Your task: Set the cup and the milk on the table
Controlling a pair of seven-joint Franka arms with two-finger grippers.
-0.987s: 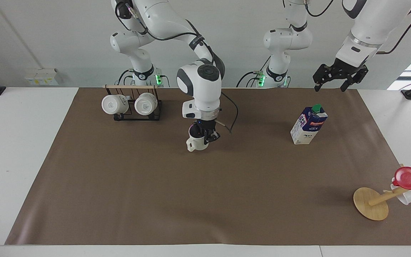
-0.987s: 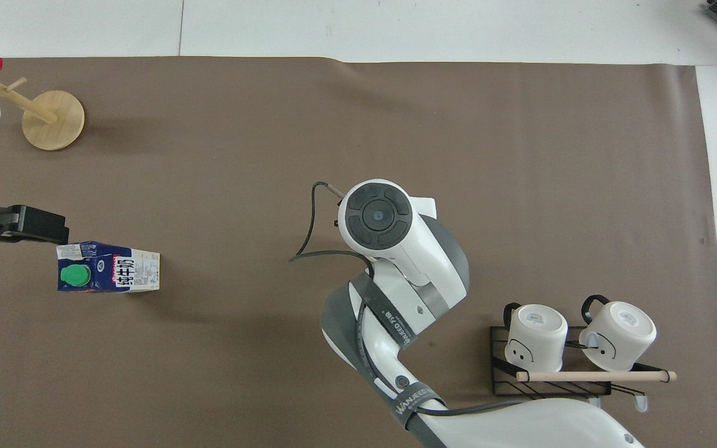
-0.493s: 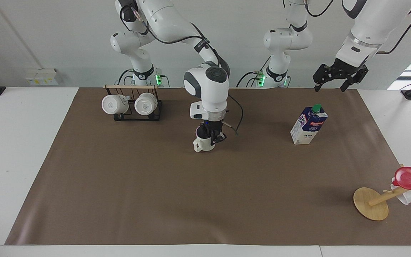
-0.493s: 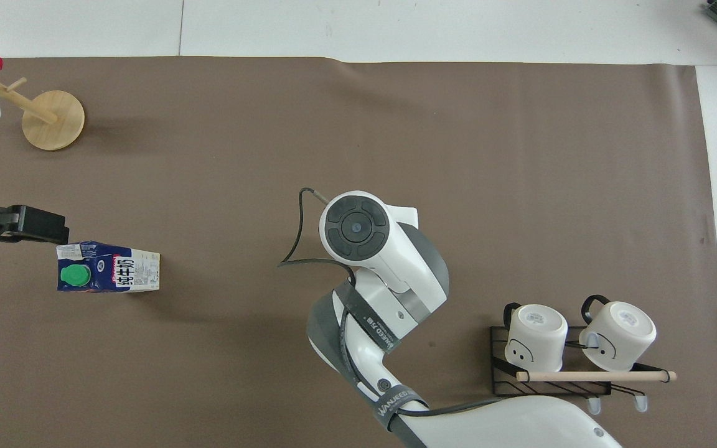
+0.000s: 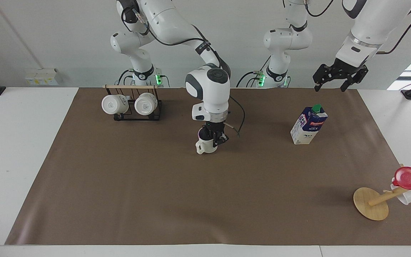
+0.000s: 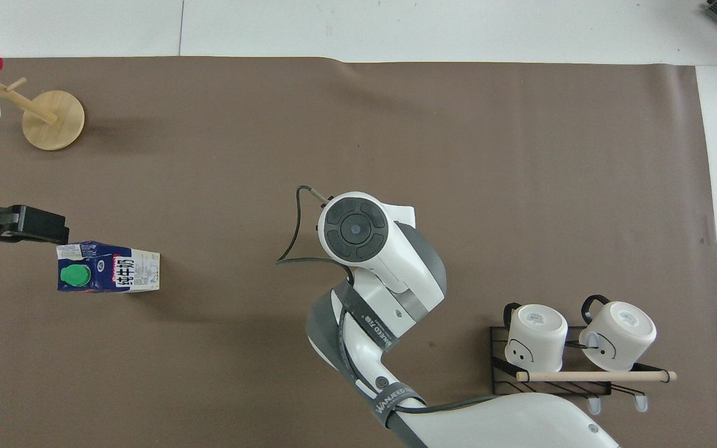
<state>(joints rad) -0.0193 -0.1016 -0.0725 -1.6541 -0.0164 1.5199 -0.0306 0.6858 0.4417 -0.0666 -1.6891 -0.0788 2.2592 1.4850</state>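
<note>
Cup (image 5: 205,145) in right claw (image 5: 215,140) (upright)

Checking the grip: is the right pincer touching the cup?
Touching. The facing view shows the right pincer shut on the cup's rim.

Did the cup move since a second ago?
Yes. The cup, held by the right gripper, has moved away from the black mug rack toward the milk, and lower over the table.
</note>
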